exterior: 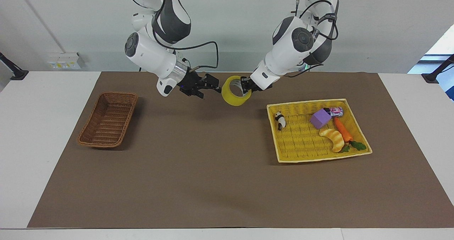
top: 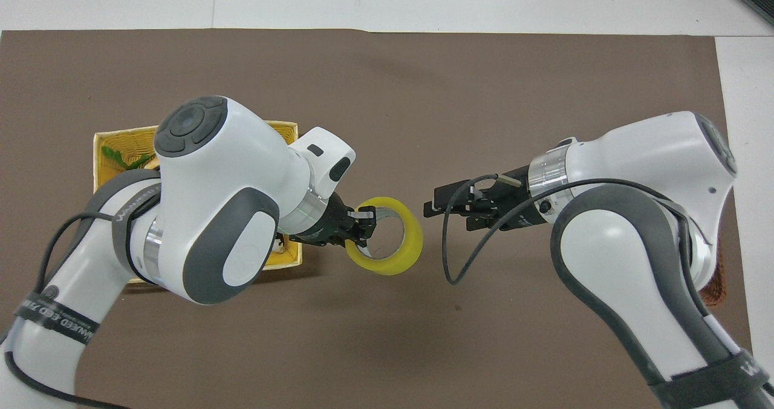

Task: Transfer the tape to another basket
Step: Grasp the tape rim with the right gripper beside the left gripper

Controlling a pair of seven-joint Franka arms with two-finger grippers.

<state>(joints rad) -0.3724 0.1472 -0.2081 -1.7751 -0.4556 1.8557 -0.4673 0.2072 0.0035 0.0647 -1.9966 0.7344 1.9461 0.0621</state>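
Facing view tells me most: my left gripper (exterior: pixel 244 87) is pinched on the rim of the tape (exterior: pixel 235 95), one finger inside the ring and one outside, and the roll hangs in the air over the bare brown mat (exterior: pixel 212 183) mid-table, clear of the yellow tray (exterior: pixel 315 157). My right gripper (exterior: pixel 212 88) is level with it and just beside it, fingers spread apart and pointing at the roll — from above I read a small gap between its tips and the tape, no contact yet.

So the lift out of the tray looks done, and I judge I'm on the edge of a hand-over. What is left is most of the job: the right fingers need to close on the free side of the ring, the left must let go, and the roll has to travel to the wicker basket (exterior: pixel 108 119) at the right arm's end of the table and be dropped in. That basket holds nothing I can see.

The panda toy (exterior: pixel 280 120), purple block (exterior: pixel 320 118), can (exterior: pixel 334 111), carrot (exterior: pixel 343 130) and croissant toy (exterior: pixel 333 137) lie in the tray — none of them my concern.
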